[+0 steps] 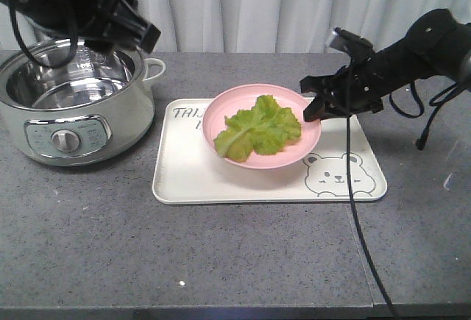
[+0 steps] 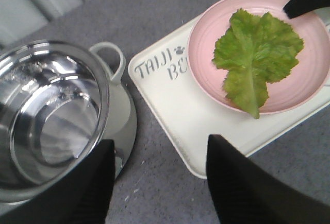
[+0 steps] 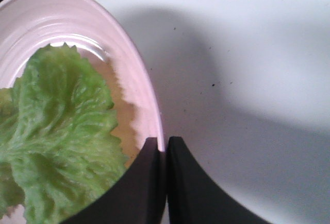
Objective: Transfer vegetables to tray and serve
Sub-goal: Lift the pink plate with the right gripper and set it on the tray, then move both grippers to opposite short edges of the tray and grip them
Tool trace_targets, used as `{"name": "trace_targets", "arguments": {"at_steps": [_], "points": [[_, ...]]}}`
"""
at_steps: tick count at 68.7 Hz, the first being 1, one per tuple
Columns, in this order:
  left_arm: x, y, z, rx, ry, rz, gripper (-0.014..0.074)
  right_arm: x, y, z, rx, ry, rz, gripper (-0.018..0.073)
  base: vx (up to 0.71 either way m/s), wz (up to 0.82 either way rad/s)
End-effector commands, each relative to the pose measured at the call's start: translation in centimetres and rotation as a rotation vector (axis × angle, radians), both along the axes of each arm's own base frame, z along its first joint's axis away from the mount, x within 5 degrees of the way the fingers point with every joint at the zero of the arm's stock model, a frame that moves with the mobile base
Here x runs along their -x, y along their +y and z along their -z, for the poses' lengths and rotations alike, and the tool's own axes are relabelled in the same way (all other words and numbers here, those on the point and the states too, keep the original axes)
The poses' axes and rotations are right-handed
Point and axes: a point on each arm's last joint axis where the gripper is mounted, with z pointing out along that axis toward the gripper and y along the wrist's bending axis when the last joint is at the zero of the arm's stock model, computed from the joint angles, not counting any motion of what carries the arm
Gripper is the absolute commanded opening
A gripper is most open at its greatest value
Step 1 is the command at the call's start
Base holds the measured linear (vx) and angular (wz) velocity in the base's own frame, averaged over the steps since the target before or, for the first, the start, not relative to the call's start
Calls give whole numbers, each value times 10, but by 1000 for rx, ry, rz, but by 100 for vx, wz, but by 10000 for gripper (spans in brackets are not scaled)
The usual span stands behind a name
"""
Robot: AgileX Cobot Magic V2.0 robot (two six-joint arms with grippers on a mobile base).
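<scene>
Green lettuce leaves (image 1: 257,129) lie in a round pink plate (image 1: 221,114) that is held above the cream bear tray (image 1: 191,176). My right gripper (image 1: 318,111) is shut on the plate's right rim (image 3: 154,121), one finger inside and one outside. The lettuce also shows in the right wrist view (image 3: 56,141) and the left wrist view (image 2: 255,59). My left gripper (image 2: 157,175) is open and empty, above the table between the steel pot (image 2: 46,116) and the tray's corner (image 2: 170,116). In the front view the left gripper (image 1: 136,37) hangs over the pot's right side.
An electric cooker with an empty steel pot (image 1: 70,96) stands at the left of the grey table (image 1: 221,261). A white curtain (image 1: 257,4) hangs behind. Cables (image 1: 360,239) trail from the right arm across the table.
</scene>
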Motion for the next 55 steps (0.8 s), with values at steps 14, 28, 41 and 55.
{"name": "trace_targets", "arguments": {"at_steps": [14, 28, 41, 55], "points": [[-2, 3, 21, -6, 2, -88, 395, 2, 17, -16, 93, -92, -75, 226, 0, 0], [-6, -1, 31, 43, 0, -121, 395, 5, 2, -28, 119, -81, -9, 421, 0, 0], [-17, -9, 43, 38, 24, -130, 395, 24, -36, -62, 221, -70, 96, 423, 0, 0], [-45, -21, 79, 12, 104, -185, 395, 41, -75, -64, 281, 83, 128, 423, 0, 0]]}}
